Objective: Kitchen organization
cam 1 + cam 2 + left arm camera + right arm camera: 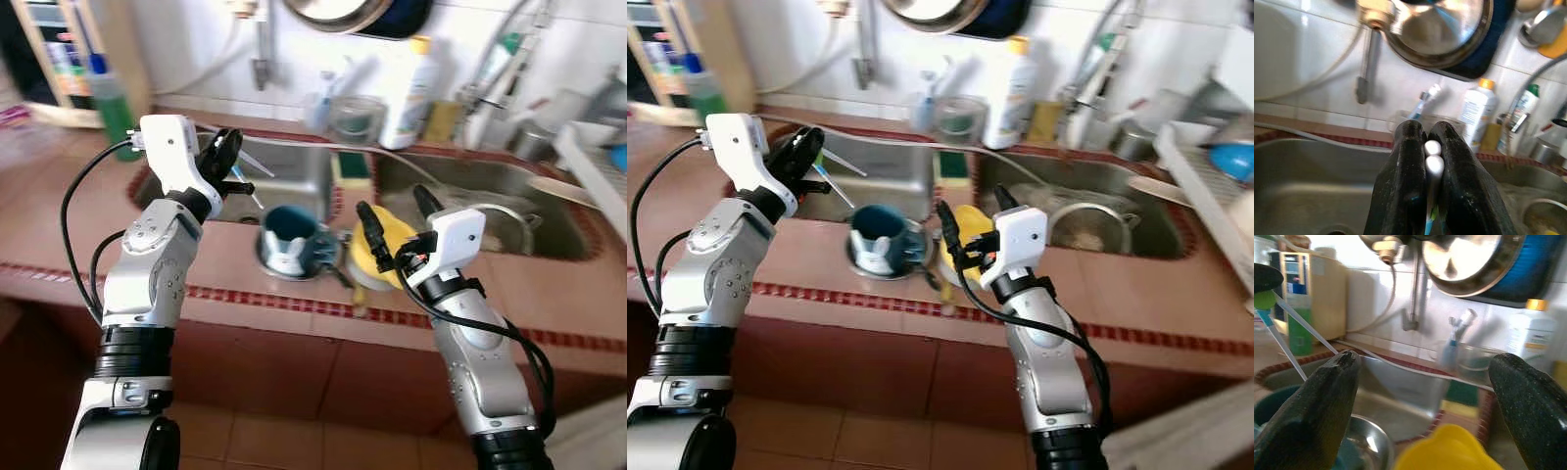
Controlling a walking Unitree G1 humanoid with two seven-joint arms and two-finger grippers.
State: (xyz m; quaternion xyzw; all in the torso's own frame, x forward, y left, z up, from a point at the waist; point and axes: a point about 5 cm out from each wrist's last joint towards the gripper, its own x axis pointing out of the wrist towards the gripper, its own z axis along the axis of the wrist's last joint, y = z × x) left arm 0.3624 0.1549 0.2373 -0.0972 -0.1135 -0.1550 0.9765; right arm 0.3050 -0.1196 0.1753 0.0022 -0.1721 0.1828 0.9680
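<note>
We observe the left gripper (231,164) raised above the near edge of the left basin of the steel double sink (294,171), its black fingers (1405,181) clenched on two slender white-handled toothbrushes (1433,164); the pale stems slant out from the fingers over the basin. The right gripper (394,220) sits lower, over the red-brown tiled surface (225,259), its fingers (1327,396) spread wide and grasping nothing, flanking a yellow plastic object (387,245) that lies at the basin divide. Whether either finger touches the yellow object, we cannot tell. Just left of it, a dark teal mug (291,230) stands in a shallow steel bowl (294,262) on the surface's edge. Against the white-tiled wall behind the sink we record a clear glass tumbler (355,119) with a small light-blue container beside it, a white bottle with a yellow cap (409,93), and a green bottle (113,108) at far left. A round steel pan (1442,29) hangs on the wall above.
</note>
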